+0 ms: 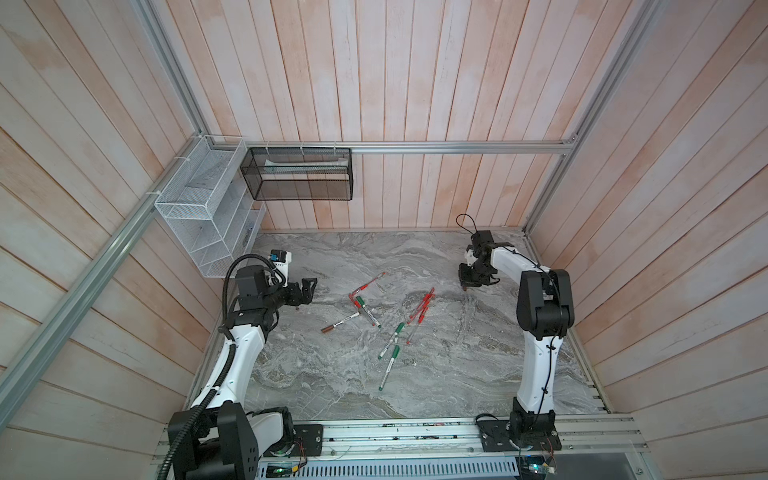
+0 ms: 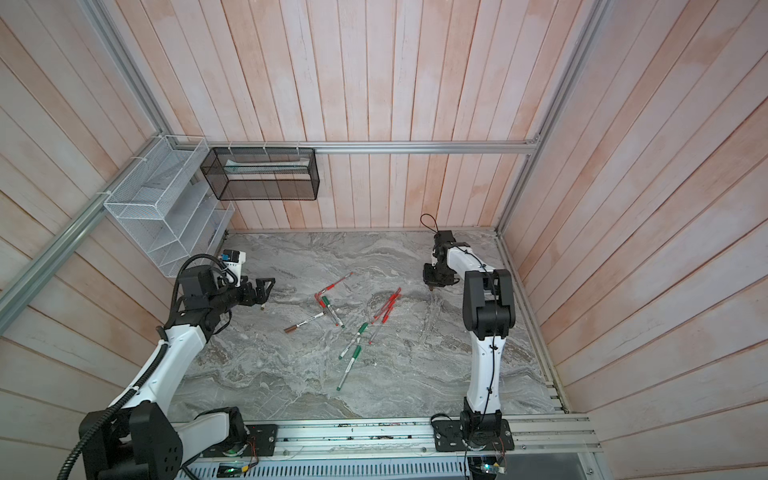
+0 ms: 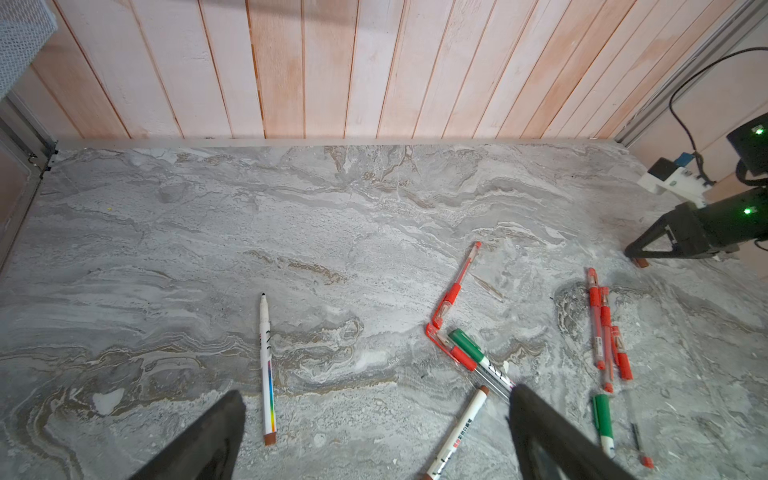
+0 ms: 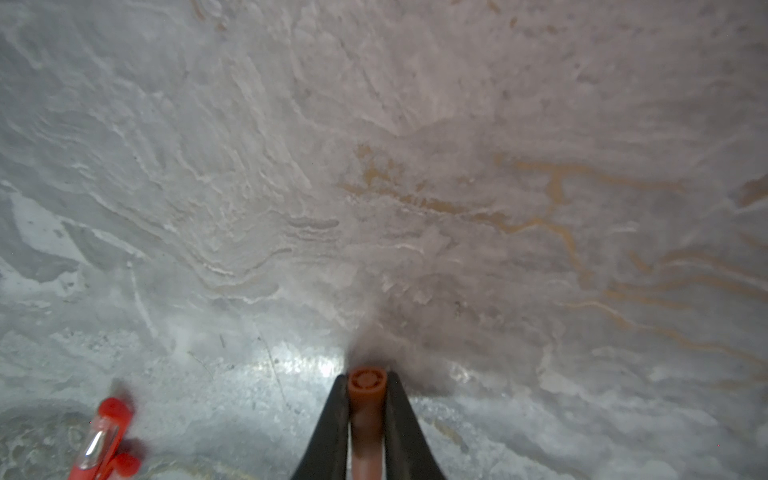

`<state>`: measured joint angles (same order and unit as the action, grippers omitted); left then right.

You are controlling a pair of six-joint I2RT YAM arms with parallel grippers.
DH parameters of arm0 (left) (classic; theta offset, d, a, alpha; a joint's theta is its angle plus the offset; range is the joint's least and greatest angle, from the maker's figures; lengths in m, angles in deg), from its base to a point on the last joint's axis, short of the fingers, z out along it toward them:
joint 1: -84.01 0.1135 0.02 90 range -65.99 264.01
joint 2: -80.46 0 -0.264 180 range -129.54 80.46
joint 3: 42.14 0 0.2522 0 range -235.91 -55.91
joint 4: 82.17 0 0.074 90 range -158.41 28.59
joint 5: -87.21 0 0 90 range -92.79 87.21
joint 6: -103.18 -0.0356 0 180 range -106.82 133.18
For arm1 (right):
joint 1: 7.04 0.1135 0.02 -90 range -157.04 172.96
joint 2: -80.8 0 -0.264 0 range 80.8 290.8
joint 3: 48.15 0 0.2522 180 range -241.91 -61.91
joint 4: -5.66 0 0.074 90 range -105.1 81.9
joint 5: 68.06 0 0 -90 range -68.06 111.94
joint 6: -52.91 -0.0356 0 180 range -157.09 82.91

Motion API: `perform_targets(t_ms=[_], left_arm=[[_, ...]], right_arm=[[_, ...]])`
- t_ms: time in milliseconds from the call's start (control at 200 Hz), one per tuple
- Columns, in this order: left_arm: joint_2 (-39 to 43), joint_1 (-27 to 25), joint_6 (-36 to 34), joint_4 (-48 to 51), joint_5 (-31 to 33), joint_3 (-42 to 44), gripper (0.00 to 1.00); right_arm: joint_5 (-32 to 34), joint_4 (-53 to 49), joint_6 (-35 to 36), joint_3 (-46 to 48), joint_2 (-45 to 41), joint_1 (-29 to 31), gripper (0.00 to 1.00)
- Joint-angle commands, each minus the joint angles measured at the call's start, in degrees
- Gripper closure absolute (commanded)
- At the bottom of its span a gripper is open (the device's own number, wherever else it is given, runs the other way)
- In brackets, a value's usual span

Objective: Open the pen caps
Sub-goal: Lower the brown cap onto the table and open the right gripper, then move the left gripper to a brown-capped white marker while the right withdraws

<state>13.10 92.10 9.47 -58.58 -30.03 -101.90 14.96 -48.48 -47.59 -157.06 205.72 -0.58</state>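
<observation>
- The right gripper [image 1: 466, 286] hangs low over the counter [image 1: 457, 374], near the right edge and in its far half.
- In the right wrist view its fingers [image 4: 332, 415] are clamped on a brown cap [image 4: 368, 384]. The cap's round closed end pokes out past the fingertips.
- I cannot tell whether that cap touches the stone.
- The left gripper [image 3: 374, 436] is spread wide with nothing between its fingers. In both top views it hovers near the left edge.
- An uncapped white pen [image 3: 266, 365] lies flat on the counter close to the left gripper, its black tip bare and a brown plug at its other end.
- The other pens lie scattered around the middle of the counter, some of them close to the right gripper.
- A white pen [image 1: 343, 321] there carries a second brown cap [image 1: 327, 329], which points toward the left edge.
- Three white pens carry green caps [image 1: 400, 328]. One crosses a red pen, and the other two lie nearer the front edge.
- Red-capped pens [image 1: 423, 305] lie bunched side by side right of the middle.
- Two more red pens [image 1: 366, 286] meet end to end in a V further left.
- Every pen in this scatter has its cap on.
</observation>
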Motion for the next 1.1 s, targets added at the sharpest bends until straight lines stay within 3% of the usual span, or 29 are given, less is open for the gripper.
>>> perform_targets(t_ms=[0,330,505,710,915,1095], left_arm=[[0.9,0.4,-1.8,-0.4,-0.8,0.8,0.0],[1.6,0.1,-16.1,2.8,3.3,0.6,0.0],[0.1,-4.4,-18.5,5.8,3.9,-0.6,0.0],[-8.8,-12.2,-19.6,4.5,16.6,-2.8,0.0],[-20.8,-17.1,-15.5,4.5,21.5,-7.6,0.0],[-28.7,-20.4,-13.3,5.8,24.4,-11.6,0.0]], right_arm=[[1.1,-1.8,-0.2,-0.6,-0.7,0.2,0.78],[-1.3,1.2,-0.5,4.7,-11.3,0.0,0.7],[-6.6,5.2,-2.4,12.5,-22.2,0.2,0.7],[-8.7,11.8,-4.6,26.2,-37.2,0.4,0.69],[-9.3,17.3,-6.0,37.6,-51.3,1.0,0.42],[-7.9,19.0,-6.4,43.9,-59.8,0.9,0.33]])
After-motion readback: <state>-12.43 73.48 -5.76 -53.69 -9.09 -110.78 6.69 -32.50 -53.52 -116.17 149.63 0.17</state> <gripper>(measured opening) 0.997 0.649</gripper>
